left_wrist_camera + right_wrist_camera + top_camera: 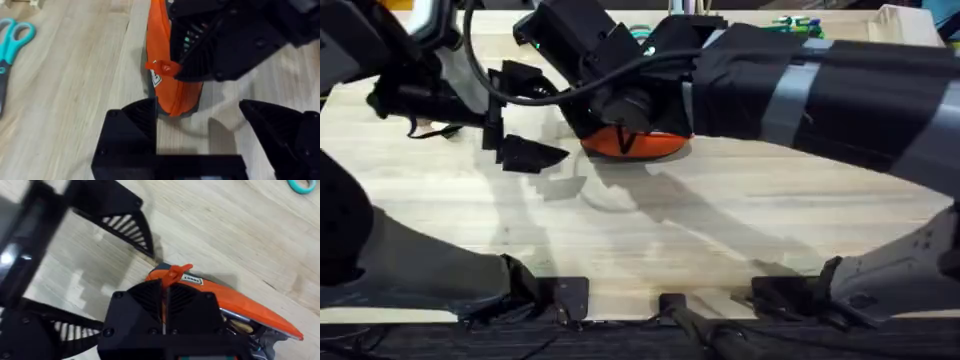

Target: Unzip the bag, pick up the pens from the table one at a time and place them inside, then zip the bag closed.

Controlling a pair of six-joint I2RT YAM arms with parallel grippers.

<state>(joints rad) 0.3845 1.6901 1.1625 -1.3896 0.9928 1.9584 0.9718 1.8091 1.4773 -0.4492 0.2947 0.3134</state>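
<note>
A pale wooden table [720,230] seen from above, with 2 black robot arms reaching toward its far middle. The right arm stretches across from the right, wrapped in black fabric and grey tape, and hangs over a small orange pencil pouch [632,145] that lies on the planks beneath it. Only a curved orange slice of the pouch shows past the arm in the overhead view. The right gripper [165,311] sits directly on the pouch, its 2 black fingers pressed together on the zipper line, just beside the orange pull tab [175,272]; whether any fabric is pinched between them cannot be told. From the right wrist, the pouch [245,305] runs away from the fingers as a long orange ridge, with a white label near the tab end and a dark underside touching the wood. The left gripper [520,115] is moving just to the left of the pouch, its fingers spread wide apart and holding nothing. From the left wrist, the pouch [165,75] stands on its narrow edge between those 2 spread fingers but beyond their tips, apart from them, the pull tab [162,67] sticking out sideways. Teal-handled scissors [12,45] lie on the wood well away from the pouch.
</note>
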